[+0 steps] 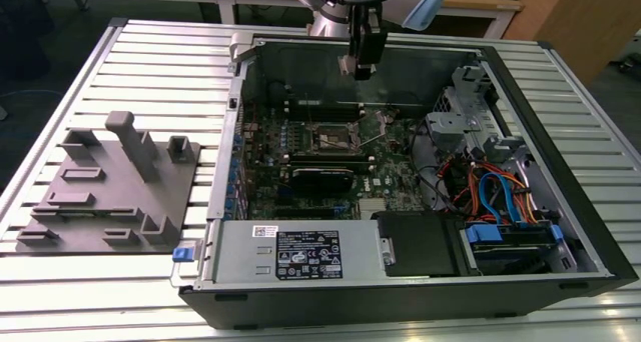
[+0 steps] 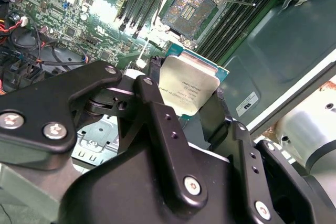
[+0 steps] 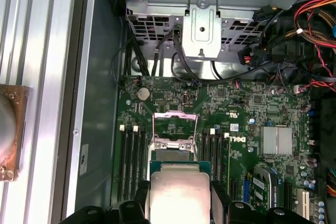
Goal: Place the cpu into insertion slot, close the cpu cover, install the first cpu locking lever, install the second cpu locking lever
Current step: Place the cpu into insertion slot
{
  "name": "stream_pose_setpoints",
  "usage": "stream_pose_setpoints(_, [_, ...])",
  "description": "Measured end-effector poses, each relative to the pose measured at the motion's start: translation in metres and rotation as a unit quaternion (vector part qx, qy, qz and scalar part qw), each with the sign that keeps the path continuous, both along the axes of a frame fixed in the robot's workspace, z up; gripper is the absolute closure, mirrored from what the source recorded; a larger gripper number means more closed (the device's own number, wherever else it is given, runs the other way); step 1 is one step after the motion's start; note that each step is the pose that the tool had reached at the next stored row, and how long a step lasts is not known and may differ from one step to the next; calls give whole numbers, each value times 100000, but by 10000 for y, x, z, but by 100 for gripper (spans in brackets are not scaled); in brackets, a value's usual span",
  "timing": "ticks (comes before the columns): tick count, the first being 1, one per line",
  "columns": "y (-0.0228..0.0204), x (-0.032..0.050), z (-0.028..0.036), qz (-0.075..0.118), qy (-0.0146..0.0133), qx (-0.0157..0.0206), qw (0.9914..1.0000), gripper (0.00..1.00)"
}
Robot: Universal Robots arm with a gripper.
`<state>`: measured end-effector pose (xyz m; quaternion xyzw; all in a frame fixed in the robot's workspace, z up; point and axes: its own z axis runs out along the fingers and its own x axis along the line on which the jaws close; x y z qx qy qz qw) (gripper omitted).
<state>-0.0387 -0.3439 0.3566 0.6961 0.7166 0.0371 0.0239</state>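
Here, on the slatted aluminium desk (image 1: 120,49), an open black computer case (image 1: 591,207) holds a green motherboard (image 1: 391,184). In the exterior view the black gripper (image 1: 359,68) hovers near the case's 12 o'clock wall. It is clamped on the square silver-topped cpu (image 2: 188,88), whose metal face is turned to both wrist views; being square, it has no long axis. The uncovered black-framed insertion slot (image 1: 332,138) lies apart, toward 6 o'clock.
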Motion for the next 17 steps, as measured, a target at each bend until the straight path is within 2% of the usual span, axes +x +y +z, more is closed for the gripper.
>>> stream_pose_setpoints(10, [3,0,-2,-2005,2,-1,99980,46])
stream_pose_setpoints(11, [3,0,-22,-2051,4,-5,99979,46])
stream_pose_setpoints(12, [3,0,-93,-2053,2,-3,99979,46])
stream_pose_setpoints(17, [3,0,-101,-2052,2,-1,99979,46])
